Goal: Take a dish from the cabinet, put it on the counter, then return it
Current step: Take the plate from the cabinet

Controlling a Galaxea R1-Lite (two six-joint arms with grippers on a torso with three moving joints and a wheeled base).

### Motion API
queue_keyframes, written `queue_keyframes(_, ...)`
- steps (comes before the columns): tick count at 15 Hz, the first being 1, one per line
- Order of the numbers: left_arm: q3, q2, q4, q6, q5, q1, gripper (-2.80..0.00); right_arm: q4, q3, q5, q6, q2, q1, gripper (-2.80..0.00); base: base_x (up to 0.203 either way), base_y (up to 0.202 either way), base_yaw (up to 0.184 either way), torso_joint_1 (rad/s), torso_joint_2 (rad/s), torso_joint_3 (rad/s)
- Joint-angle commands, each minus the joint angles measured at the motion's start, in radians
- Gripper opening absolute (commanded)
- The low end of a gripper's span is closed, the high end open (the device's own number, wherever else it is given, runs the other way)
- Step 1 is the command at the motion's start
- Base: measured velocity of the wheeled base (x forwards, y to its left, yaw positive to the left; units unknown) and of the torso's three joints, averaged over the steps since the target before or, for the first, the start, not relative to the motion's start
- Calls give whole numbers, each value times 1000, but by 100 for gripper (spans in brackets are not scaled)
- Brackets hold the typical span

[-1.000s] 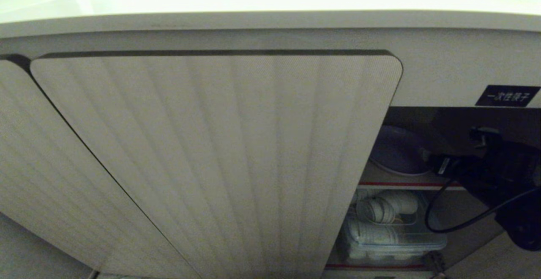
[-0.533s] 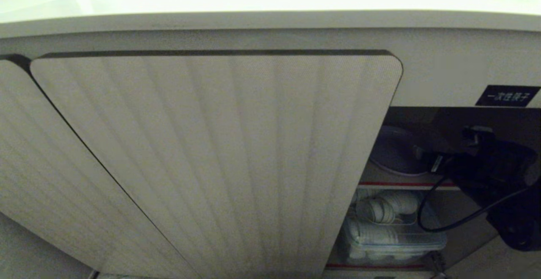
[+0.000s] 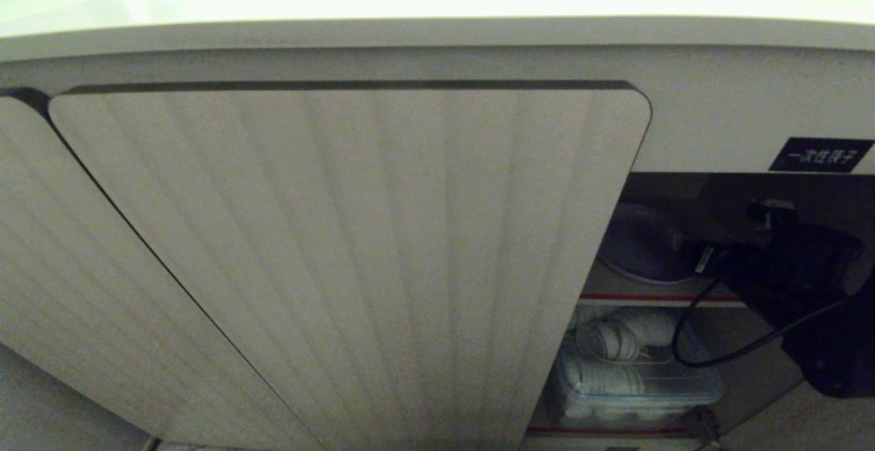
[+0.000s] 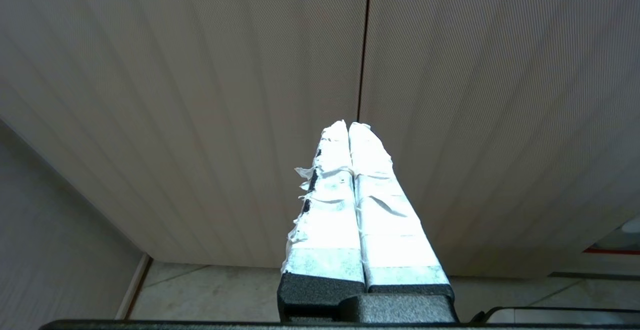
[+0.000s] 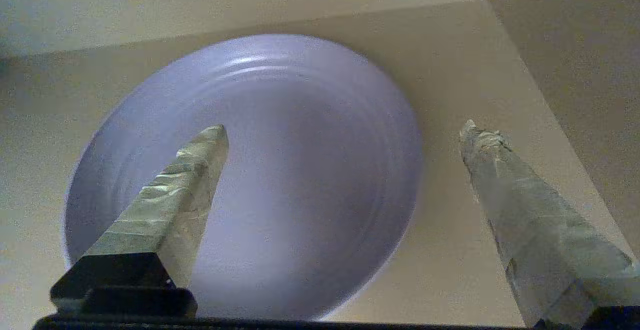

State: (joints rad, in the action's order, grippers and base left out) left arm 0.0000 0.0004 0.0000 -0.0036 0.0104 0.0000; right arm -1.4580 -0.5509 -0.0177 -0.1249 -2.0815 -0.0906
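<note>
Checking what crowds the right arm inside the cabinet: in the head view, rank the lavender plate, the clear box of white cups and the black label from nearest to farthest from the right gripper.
1. Lavender plate, upper shelf, just left of the right gripper.
2. Clear box of white cups, lower shelf, below it.
3. Black label, cabinet front, up and to the right.

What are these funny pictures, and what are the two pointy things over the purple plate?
They come from a robot's three cameras. One sits on its head and looks at a kitchen cabinet under a counter. One door is open, and the robot's black right arm reaches inside. The other two cameras sit on its wrists. The pointy things are the taped fingers of the right hand, spread wide open over the purple dish, which lies on the shelf. It holds nothing yet. The left hand is pressed shut and empty, in front of the closed doors. Lower down sits a clear box of white things.
</note>
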Motion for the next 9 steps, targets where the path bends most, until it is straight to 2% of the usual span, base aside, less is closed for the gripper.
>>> queue_keyframes(1, 0, 0, 0, -1, 0, 0, -280, -3, -9, 1, 1, -3, 0, 0, 0, 0, 0, 0, 0, 0)
queue_keyframes(5, 0, 0, 0, 1, 0, 0, -280, 14, -15, 1, 1, -12, -5, 0, 0, 0, 0, 0, 0, 0)
queue_keyframes(9, 0, 0, 0, 1, 0, 0, -280, 97, -71, 84, 2, -23, -5, 0, 0, 0, 0, 0, 0, 0)
